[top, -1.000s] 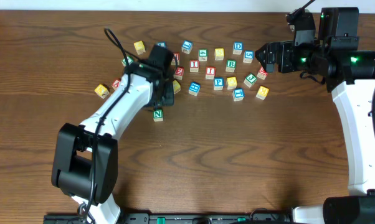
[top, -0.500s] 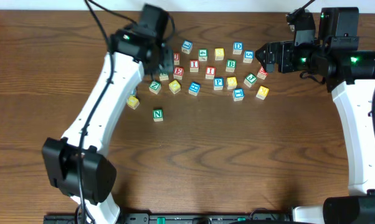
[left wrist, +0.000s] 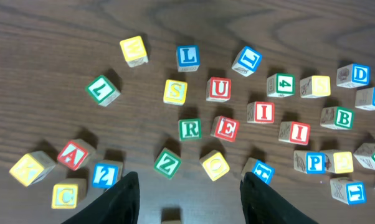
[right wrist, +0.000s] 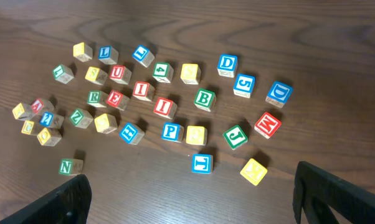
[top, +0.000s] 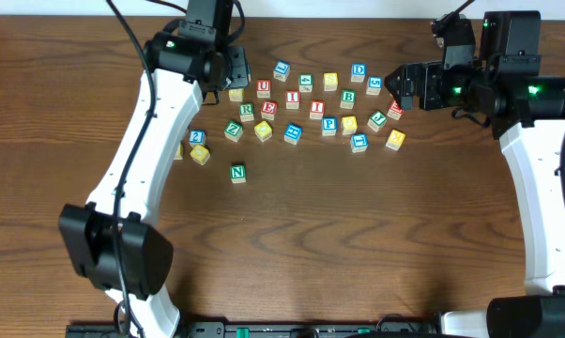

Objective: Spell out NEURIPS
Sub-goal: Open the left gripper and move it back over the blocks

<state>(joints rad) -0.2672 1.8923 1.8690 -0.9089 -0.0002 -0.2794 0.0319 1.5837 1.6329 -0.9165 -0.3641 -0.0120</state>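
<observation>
Green-lettered wooden N cube: stands alone on the dark brown wooden desk, left of centre in the overhead frame, set apart below the main scatter of cubes. Letter faces up.

Other needed letters all lie in the scatter; positions from the left wrist frame. Red-lettered wooden U cube upper centre. Yellow wooden S cube just beside it on the left, a gap between. Under these, green-lettered R cube and red-lettered E cube side by side, the E turned slightly. Two red-lettered I cubes: first I cube right of the E, second I cube lower right of the first. Blue-lettered P cube lower right again, touching or almost touching a yellow cube on its right; cannot tell which.

Left tool: upper left of the overhead frame, over the scatter's upper left edge. In its wrist frame the two black fingers rise from the bottom edge, partly open, gripping nothing.

Right tool: upper right of the overhead frame, at the scatter's right edge, near a red-lettered M cube. Its wrist frame shows dark fingers in the two lower corners, jaws far apart, the scatter lying beyond them.
</observation>
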